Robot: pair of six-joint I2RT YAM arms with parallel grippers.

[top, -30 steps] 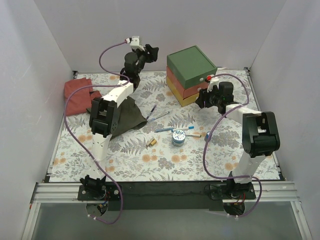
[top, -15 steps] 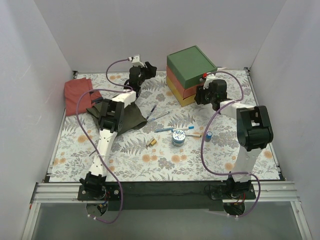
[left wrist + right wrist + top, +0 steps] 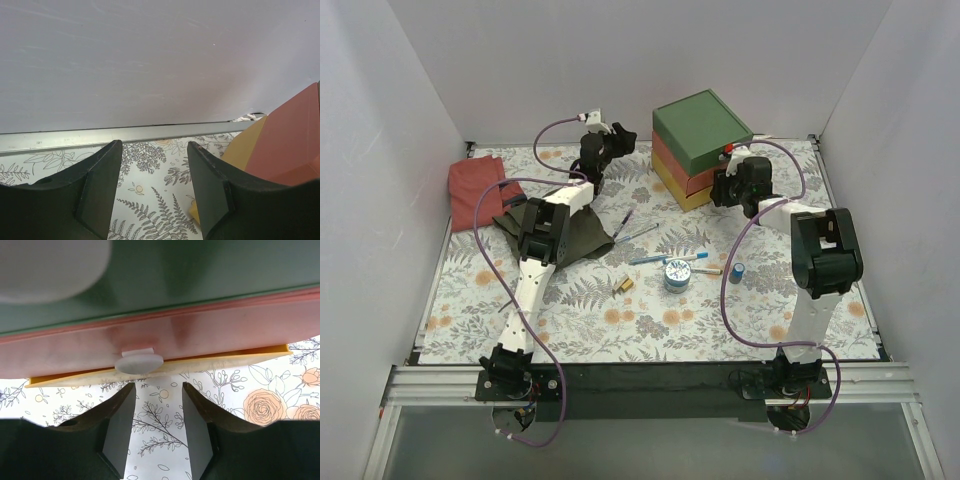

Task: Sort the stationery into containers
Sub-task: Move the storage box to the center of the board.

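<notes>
At the far left of the floral surface [image 3: 650, 330], a red cloth [image 3: 472, 188] lies bunched. A dark green cloth [image 3: 582, 240] spreads just right of it, partly under the left arm. The left gripper [image 3: 620, 138] hangs near the back wall. In its wrist view its fingers [image 3: 100, 190] stand well apart with nothing between them, only surface and wall beyond.

The stationery lies loose in the middle of the surface. A purple pen [image 3: 623, 221] and a silver pen [image 3: 638, 234] lie close together near the green cloth's edge. A small brass piece [image 3: 623, 286] sits nearer the arms. Further right, two slim markers [image 3: 665, 259] lie roughly end to end just behind a round blue-white tin [image 3: 676, 275]. A small blue cylinder [image 3: 736, 272] stands off to the tin's right.

The chest [image 3: 700, 125] sits at the back right, its drawers stacked green, red-orange and yellow. The right gripper [image 3: 723, 188] is up against its front. In the wrist view its fingers [image 3: 120, 425] are parted, holding nothing, just short of a white knob [image 3: 139, 362]. The knob sits at the seam between red-orange and yellow, and which of those two drawers it belongs to is unclear.
</notes>
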